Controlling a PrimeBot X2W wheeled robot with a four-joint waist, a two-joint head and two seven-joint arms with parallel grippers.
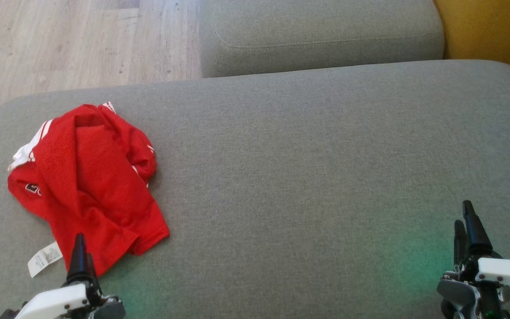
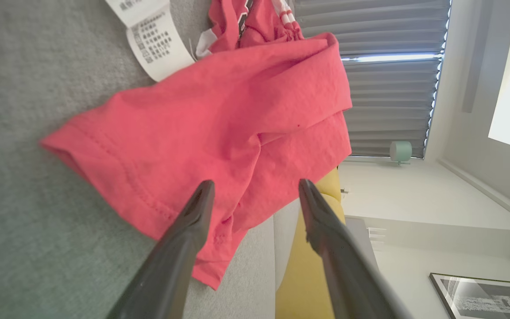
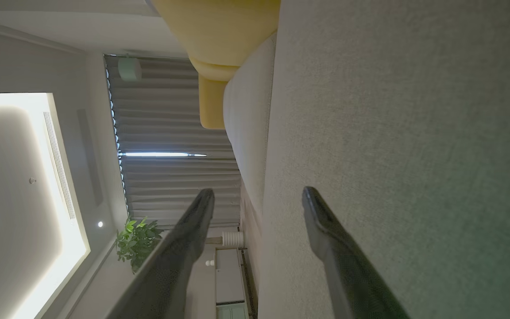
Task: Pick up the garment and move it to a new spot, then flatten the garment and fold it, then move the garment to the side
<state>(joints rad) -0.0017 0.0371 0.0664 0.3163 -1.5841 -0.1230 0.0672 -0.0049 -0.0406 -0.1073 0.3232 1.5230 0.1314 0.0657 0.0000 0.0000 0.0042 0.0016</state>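
Crumpled red garment (image 1: 86, 186) lies left on the grey cushion (image 1: 308, 177), straight ahead of the left gripper (image 2: 256, 185).
That pincer gapes wide and empty, tips by the near hem; the cloth runs near-to-far; the right gripper (image 1: 463, 215), equally wide and empty, sits well apart.

crumpled red garment (image 2: 219, 115), grey cushion (image 2: 25, 110); jaws apart

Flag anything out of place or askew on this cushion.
The red garment lies crumpled at the left of the grey cushion, folded over itself, with its white care label sticking out toward the robot. Nothing looks spilled or damaged.
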